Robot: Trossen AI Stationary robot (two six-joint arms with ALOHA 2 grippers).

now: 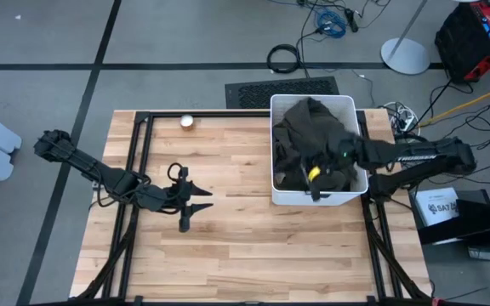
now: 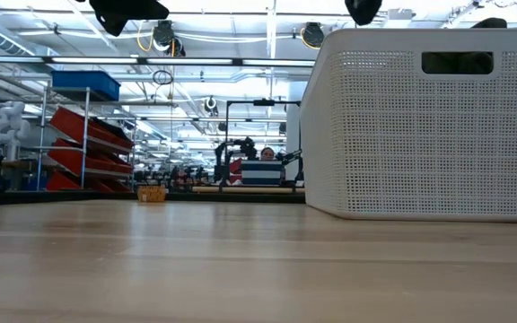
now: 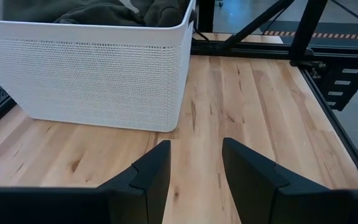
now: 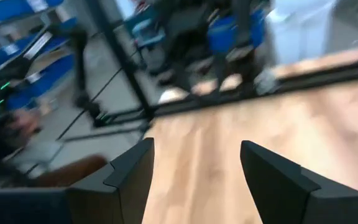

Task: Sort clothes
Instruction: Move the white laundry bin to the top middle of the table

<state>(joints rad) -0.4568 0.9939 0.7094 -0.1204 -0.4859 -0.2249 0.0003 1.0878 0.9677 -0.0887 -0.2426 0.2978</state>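
The white bin (image 1: pixel 314 191) stands right of centre in the high view, on the wooden table (image 1: pixel 228 246). A dark olive garment (image 1: pixel 309 140) fills the bin, heaped above the rim. A small yellow patch (image 1: pixel 314 173) shows over the pile near the lower edge of the bin; what it belongs to cannot be told.

Right arm: it enters from the right edge of the high view and reaches over the bin. The right gripper (image 1: pixel 340 153) sits above the pile at the left side of the bin. In the right wrist view the two fingers (image 4: pixel 129 177) stand wide apart with nothing between them, and blurred table surface shows past them.

Left arm: it enters from the left of the high view. The left gripper (image 1: pixel 196 208) is above bare table at centre left, well apart from the bin, pointing toward it. In the left wrist view its fingers (image 3: pixel 151 180) are spread with only wood in the gap.

A small pale round object (image 1: pixel 187 121) lies near the upper edge of the table. In the low view the bin wall (image 2: pixel 420 126) fills the right side of the frame.
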